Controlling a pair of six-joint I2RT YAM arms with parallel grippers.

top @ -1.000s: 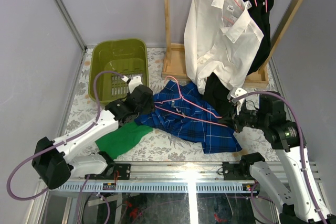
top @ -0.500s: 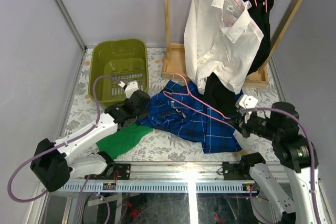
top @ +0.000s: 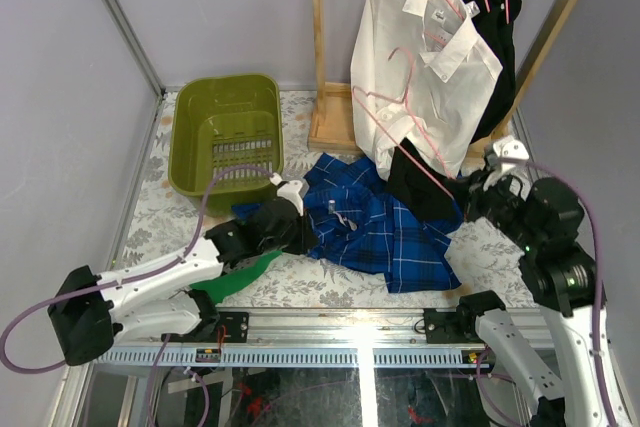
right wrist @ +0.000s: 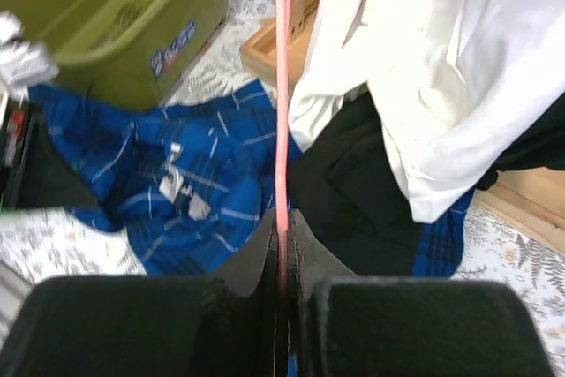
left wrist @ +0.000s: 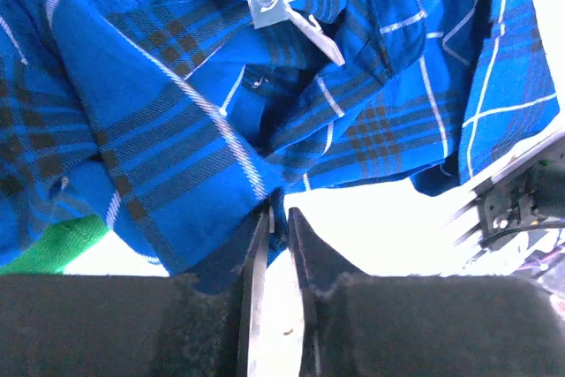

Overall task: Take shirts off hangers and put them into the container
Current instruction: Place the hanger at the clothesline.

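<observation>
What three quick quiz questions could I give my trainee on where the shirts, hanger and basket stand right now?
1. True or false: the pink hanger, clamped in the right gripper, is threaded through the blue checked shirt.
2. What lies in the container? A) a white shirt B) a black shirt C) nothing
3. Fill in: the left gripper is shut on the edge of the ____.
Key: 1 false, it is lifted clear of that shirt; 2 C; 3 blue checked shirt.
</observation>
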